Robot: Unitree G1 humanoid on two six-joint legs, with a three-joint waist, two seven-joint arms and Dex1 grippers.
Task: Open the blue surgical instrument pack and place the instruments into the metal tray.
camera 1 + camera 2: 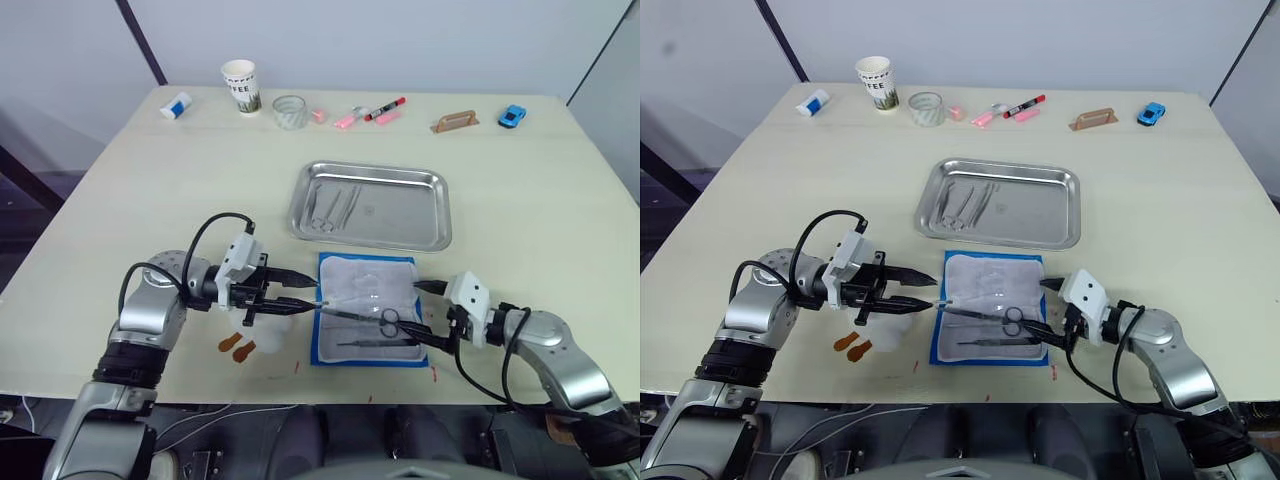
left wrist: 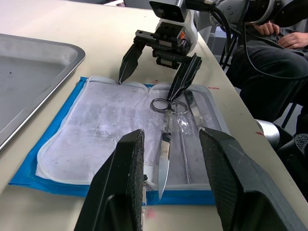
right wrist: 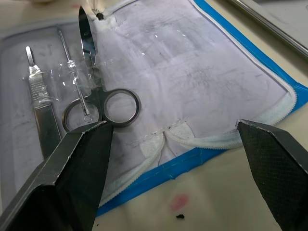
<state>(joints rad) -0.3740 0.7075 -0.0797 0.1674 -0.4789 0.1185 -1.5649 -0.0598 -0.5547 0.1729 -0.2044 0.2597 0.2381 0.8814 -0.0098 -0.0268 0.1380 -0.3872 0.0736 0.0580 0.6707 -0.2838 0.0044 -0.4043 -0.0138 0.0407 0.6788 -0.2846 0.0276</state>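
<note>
2 grippers work over a pale table [image 1: 150, 190], the biggest surface in sight, with the metal tray [image 1: 400, 215] lying at its middle and holding a few slim instruments [image 1: 333, 206] in its left part. Just in front of the tray, toward the robot, the blue surgical instrument pack [image 1: 366, 305] lies unfolded flat, whitish lining up and a blue edge showing all round. On the lining rest ring-handled scissors [image 3: 98, 103], a thin probe-like tool [image 3: 72, 72] beside them and a flat handle [image 3: 41, 103] next to that, all under clear film in the half of the pack nearest the robot. The left gripper [image 1: 297, 289] sits at the pack's left edge with its 2 fingers spread apart, the scissors' blade tip lying between them in the left wrist view. The right gripper [image 1: 429, 313] sits at the pack's right edge, fingers also parted, 1 fingertip [image 3: 82, 159] touching or just over the scissor rings. Along the table's far edge stand a paper cup [image 1: 240, 86], a tape roll [image 1: 289, 112], a marker pen [image 1: 385, 108] and a small blue toy car [image 1: 512, 116]. A seated person [image 2: 269, 53] shows beyond the table in the left wrist view.
</note>
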